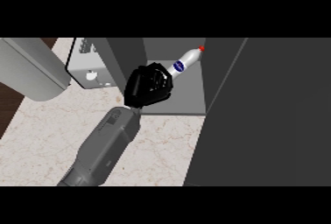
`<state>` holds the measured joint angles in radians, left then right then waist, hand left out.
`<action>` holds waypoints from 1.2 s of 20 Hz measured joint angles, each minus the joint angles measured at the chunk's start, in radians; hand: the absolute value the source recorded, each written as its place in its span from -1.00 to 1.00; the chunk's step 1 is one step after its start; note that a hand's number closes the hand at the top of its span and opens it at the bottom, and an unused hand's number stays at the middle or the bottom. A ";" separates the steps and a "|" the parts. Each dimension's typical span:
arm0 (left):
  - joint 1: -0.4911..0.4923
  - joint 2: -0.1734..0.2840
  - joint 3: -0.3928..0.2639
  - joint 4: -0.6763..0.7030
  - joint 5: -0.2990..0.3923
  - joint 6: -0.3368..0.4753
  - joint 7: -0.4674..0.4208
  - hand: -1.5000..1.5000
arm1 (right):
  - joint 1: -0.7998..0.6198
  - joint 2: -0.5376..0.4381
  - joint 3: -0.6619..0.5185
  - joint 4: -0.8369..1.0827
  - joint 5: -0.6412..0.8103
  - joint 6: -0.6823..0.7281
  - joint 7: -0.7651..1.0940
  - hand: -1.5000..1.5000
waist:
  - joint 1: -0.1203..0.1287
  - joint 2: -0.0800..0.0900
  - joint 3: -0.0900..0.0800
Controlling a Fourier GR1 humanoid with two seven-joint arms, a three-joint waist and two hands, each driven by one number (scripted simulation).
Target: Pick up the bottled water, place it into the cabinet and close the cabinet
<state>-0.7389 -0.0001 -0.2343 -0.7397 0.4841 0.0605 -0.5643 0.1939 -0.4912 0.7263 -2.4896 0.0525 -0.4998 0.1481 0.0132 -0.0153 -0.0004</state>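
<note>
The bottled water (184, 64) is a white bottle with a blue label and a red cap. It lies tilted inside the open cabinet (174, 103), with its cap pointing to the upper right near the dark inner wall. My left hand (150, 85) is curled round the bottle's lower end and hides it. Its grey forearm comes up from the lower left. The cabinet door (271, 113) stands open as a large dark panel at the right. My right hand does not show.
A light grey boxy appliance (87, 68) stands just left of the cabinet. A grey rounded object (29, 70) lies further left. The marble counter (161, 144) runs in front of the cabinet, and its left edge meets dark wood (9, 105).
</note>
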 measured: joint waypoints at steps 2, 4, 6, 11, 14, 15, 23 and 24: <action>0.068 0.001 -0.019 -0.089 0.008 -0.002 0.021 1.00 | -0.011 -0.009 -0.001 0.000 0.000 0.004 0.003 -1.00 | 0.006 -0.001 0.001; 0.153 0.008 -0.041 -0.188 0.014 -0.002 0.042 1.00 | -0.015 -0.019 -0.005 -0.001 -0.001 0.004 0.011 -1.00 | 0.012 -0.003 0.001; 0.245 0.032 -0.062 -0.296 0.020 -0.004 0.068 1.00 | -0.017 -0.025 0.009 -0.001 0.000 0.006 0.010 1.00 | 0.016 -0.004 0.001; 0.483 0.111 -0.104 -0.573 0.034 0.001 0.119 1.00 | -0.053 -0.058 0.031 0.001 -0.006 0.054 0.029 1.00 | 0.028 -0.003 0.001; 0.610 0.143 -0.129 -0.710 0.035 0.007 0.127 1.00 | -0.085 -0.065 0.073 0.001 -0.012 0.100 0.057 1.00 | 0.029 0.000 0.000; 0.652 0.161 -0.132 -0.752 0.038 0.005 0.129 1.00 | -0.097 -0.070 0.077 0.000 -0.014 0.113 0.066 1.00 | 0.029 0.000 0.000; 0.917 0.285 -0.117 -1.053 0.059 -0.006 0.142 1.00 | -0.220 -0.018 0.092 0.009 -0.022 0.149 0.213 1.00 | 0.025 0.004 -0.002; 0.954 0.299 -0.111 -1.080 0.065 -0.014 0.136 1.00 | -0.238 -0.007 0.096 0.011 -0.021 0.151 0.234 1.00 | 0.025 0.004 -0.003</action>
<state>0.2151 0.2992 -0.3450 -1.8192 0.5488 0.0469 -0.4287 -0.0442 -0.4980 0.8219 -2.4782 0.0311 -0.3488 0.3824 0.0381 -0.0112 -0.0030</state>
